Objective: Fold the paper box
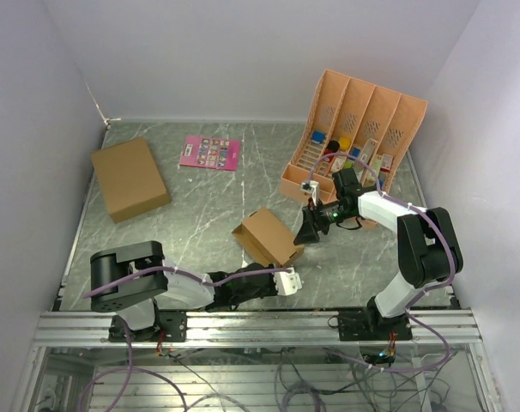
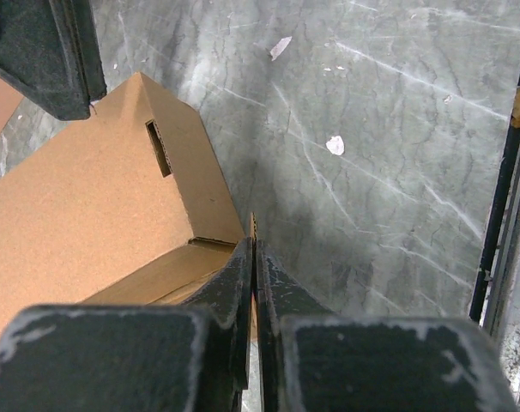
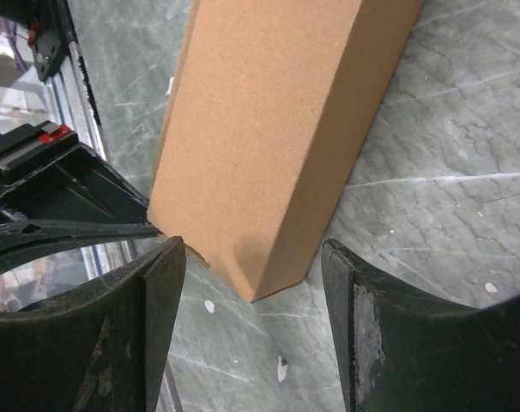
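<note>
The brown thin-cardboard paper box [image 1: 269, 233] lies on the grey marbled desk [image 1: 200, 197], one corner between the spread jaws of the right gripper [image 3: 253, 251]. The left gripper [image 2: 254, 249] is clamped on its thin flap edge. Recommended: hold that pinch firm and brace the corner squarely before creasing.

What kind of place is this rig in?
Most likely a robotics lab test cell: white enclosure walls around a marble-look tabletop, left arm and right arm bolted to an aluminium rail over loose cables, staged props like the paper box and desk organizer.
</note>
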